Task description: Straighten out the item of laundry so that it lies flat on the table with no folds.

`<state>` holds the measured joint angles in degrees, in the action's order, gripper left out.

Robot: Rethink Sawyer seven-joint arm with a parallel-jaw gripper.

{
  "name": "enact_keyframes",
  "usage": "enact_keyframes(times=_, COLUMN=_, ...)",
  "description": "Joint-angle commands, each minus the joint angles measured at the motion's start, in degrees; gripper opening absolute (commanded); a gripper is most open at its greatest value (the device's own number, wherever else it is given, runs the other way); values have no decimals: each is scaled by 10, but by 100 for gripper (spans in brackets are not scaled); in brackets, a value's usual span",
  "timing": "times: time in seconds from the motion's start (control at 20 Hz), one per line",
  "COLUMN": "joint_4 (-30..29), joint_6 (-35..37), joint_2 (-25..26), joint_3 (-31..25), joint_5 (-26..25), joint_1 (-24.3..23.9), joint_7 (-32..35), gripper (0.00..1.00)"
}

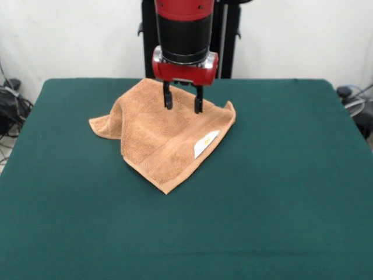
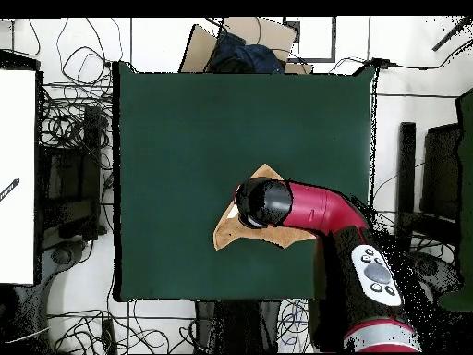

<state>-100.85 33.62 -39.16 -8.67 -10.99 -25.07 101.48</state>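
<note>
Gripper (image 1: pixel 183 104) spread above folded towel (image 1: pixel 157 146); table (image 1: pixel 280 192) bare around.

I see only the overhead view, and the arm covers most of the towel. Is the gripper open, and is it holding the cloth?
Observer: In the front view the gripper is open; its two dark fingers point down at the orange-tan towel with a gap between them, and no cloth is pinched there.
Operator: Is the towel flat now?
Observer: No. It is folded over itself in a rough triangle, and one corner points toward the front camera.
Operator: Is there a label I can use as a mark?
Observer: Yes, a small white label lies on the top layer near the towel's right edge in the front view, on the green table.
</note>
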Motion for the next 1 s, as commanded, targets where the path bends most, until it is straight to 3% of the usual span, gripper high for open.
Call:
enact_keyframes(times=0.05, joint_4=21, joint_6=59, joint_2=20, joint_3=-44, joint_5=-29, joint_1=7, joint_7=-37, gripper=100)
enact_keyframes(times=1.0, joint_4=64, joint_6=96, joint_2=43, joint_3=-51, joint_5=-47, joint_1=14, joint_7=-58, gripper=100)
